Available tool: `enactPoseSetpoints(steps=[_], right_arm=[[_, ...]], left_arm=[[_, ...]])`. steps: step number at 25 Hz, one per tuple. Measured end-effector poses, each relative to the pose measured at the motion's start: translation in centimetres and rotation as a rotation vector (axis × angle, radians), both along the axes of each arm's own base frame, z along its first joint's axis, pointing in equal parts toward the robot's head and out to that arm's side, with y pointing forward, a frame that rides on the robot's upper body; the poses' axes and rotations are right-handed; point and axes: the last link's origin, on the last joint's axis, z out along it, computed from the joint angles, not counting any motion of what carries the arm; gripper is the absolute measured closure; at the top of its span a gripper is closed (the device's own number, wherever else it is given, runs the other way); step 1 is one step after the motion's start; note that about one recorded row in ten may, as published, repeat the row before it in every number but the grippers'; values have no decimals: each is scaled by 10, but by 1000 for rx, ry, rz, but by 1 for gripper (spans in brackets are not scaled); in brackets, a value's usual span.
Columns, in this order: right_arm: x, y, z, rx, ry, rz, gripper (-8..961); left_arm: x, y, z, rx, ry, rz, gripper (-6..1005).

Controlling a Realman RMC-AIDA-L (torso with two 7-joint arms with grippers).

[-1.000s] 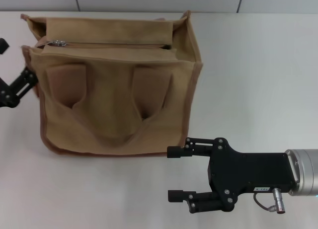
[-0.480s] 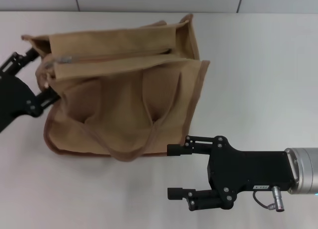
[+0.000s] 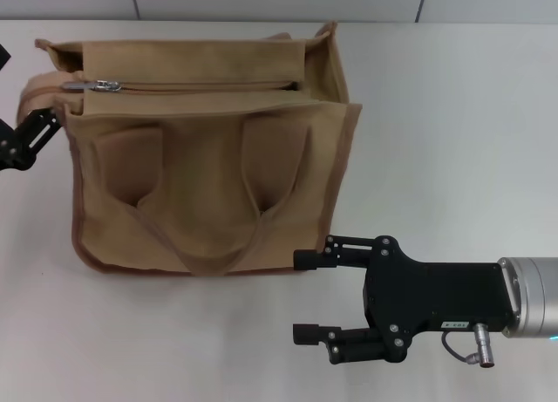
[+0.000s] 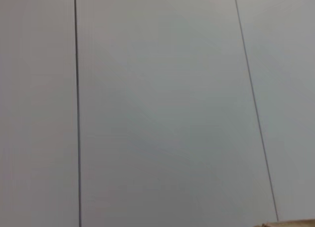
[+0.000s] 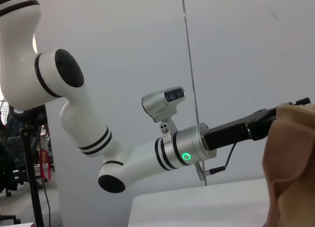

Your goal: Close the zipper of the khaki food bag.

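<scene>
I see the zipper (image 3: 187,86) running across the khaki food bag (image 3: 205,158) top, slider at its left end, nearest my left gripper (image 3: 22,140) beside that edge, state unreadable; right gripper (image 3: 305,297) waits spread, empty

A white desk (image 3: 453,114) stretches beyond the tool, meeting a pale grey panelled wall (image 3: 279,1) with thin dark seams. To one side, a black stand (image 5: 29,173) rises before dim clutter.
</scene>
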Motion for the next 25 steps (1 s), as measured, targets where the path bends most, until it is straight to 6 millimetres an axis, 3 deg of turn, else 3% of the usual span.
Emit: enactPoseSetpoints(steps=[15,25], right_arm=[[-1,2,0,6,-1,4,211],[-2,2,0,15,0,13,211]], left_arm=[[-3,0,-4,23,-95,58,217],[-1,0,-6,18,-90,51,553]])
